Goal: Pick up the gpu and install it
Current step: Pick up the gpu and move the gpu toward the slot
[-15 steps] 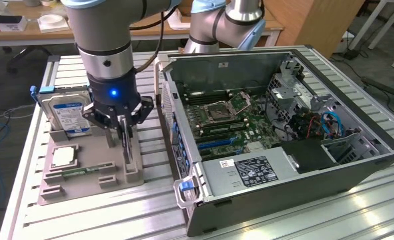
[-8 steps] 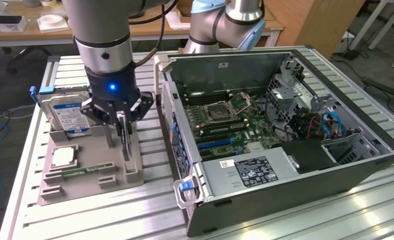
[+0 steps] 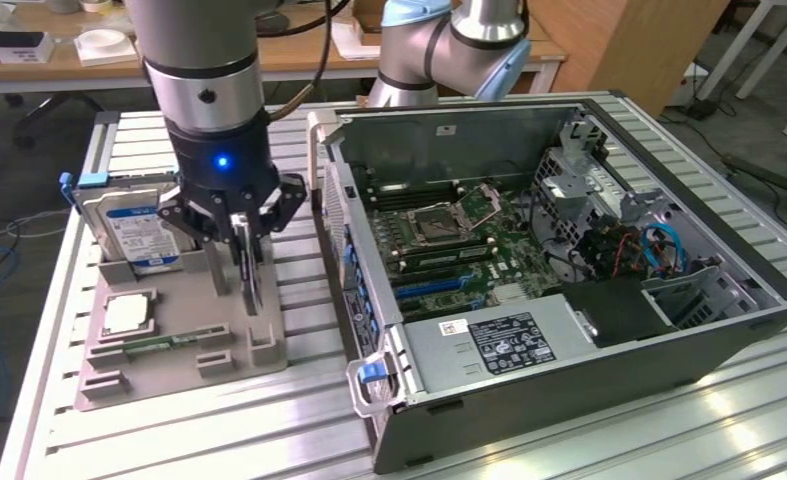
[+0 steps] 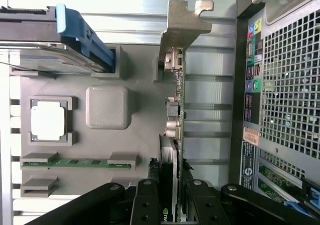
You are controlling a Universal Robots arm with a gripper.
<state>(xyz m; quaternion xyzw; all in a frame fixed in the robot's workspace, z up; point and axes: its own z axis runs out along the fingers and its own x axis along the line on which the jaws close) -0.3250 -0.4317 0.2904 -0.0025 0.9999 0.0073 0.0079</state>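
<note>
1. The tool hangs straight down over the gray holder tray. In the wrist view its fingers sit tight against both flat faces of the gpu, so I judge the tool clamped on the card.
2. The gpu hangs on edge from the tool, above the tray's slot on the side nearest the computer case. Being upright like this probably leaves both faces free for a pinch from above. Its metal bracket is at the end away from the tool. The card has lifted out of the slot.
3. The tray still holds the hard drive, upright in its own slot. The processor chip lies flat in its pocket and the green memory stick stands on its long edge in its holders, each well apart from the gpu.
4. Just beside the tray, the case lies open-side up on the slatted table. Its motherboard is exposed, which makes its slots reachable from above.
</note>
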